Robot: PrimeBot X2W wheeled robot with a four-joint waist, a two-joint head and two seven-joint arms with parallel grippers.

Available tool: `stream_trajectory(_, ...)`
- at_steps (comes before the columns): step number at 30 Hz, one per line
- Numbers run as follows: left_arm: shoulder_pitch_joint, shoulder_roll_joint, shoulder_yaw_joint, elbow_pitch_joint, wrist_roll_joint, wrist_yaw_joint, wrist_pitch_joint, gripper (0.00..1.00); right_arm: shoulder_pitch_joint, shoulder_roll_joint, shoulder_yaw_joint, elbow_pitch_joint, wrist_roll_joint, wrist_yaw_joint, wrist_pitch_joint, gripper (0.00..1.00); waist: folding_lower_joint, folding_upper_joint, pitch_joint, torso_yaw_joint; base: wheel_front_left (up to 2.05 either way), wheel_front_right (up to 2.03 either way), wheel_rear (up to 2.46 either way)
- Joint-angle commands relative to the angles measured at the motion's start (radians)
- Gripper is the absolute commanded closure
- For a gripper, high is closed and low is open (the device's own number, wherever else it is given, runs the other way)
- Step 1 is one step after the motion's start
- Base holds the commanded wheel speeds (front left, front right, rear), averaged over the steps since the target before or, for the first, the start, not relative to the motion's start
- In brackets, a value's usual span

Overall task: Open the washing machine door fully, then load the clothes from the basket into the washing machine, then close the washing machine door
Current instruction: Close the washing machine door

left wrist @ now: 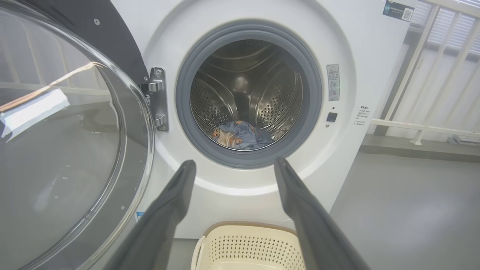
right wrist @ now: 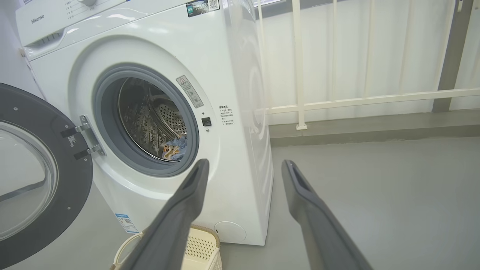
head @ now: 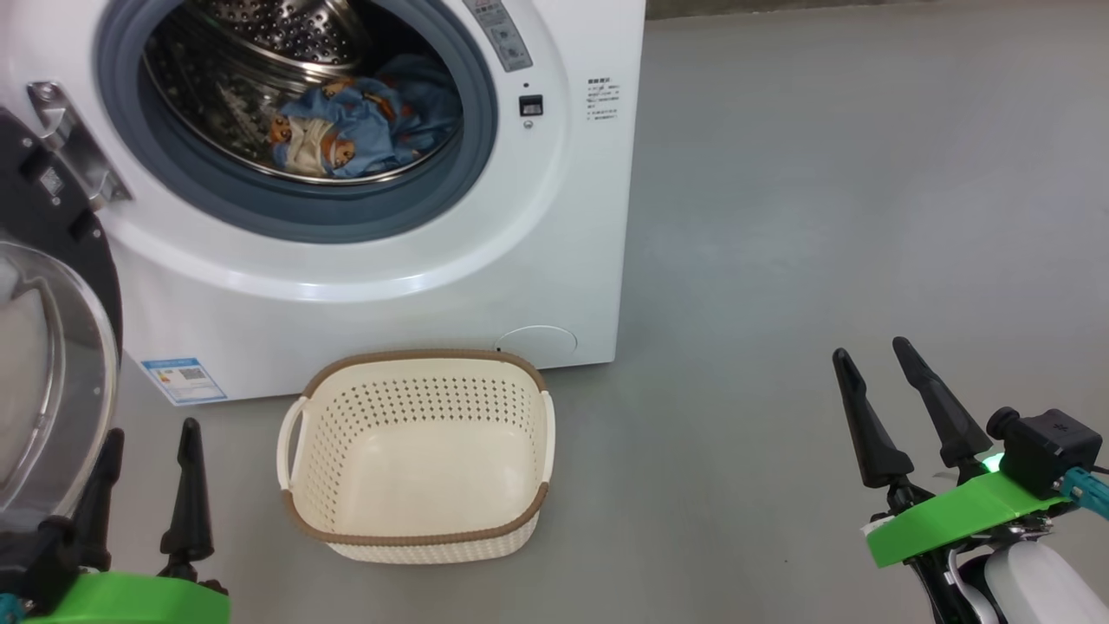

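The white washing machine [head: 554,217] stands with its black round door [head: 52,373] swung wide open to the left, glass bowl bulging outward. The light blue bear-print clothes [head: 355,126] lie inside the steel drum, also seen as clothes [left wrist: 242,135] in the left wrist view. The cream basket [head: 416,451] sits on the floor before the machine with nothing in it. My left gripper [head: 152,433] is open at the lower left, beside the door's glass. My right gripper [head: 875,351] is open at the lower right, well away from the machine. Neither holds anything.
Grey floor [head: 823,217] stretches to the right of the machine. A white railing [right wrist: 356,101] runs behind and to the right of the machine. The door hinge [left wrist: 157,99] is on the machine's left side.
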Motion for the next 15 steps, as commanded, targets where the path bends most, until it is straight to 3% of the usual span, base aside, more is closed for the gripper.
stream_trajectory(1, -0.014, 0.028, 0.035, -0.013, 0.01, 0.01, -0.005, 0.0, -0.002, -0.013, 0.012, -0.023, 0.007, 0.004, -0.008, 0.0, 0.0, 0.0, 0.0, 0.01, 0.0, 0.0, 0.0)
stream_trajectory(15, -0.013, 0.015, 0.036, -0.001, 0.041, 0.07, -0.006, 0.0, -0.007, -0.017, 0.024, -0.01, 0.016, 0.004, -0.008, 0.0, 0.0, 0.0, -0.016, 0.162, 0.0, 0.0, 0.0)
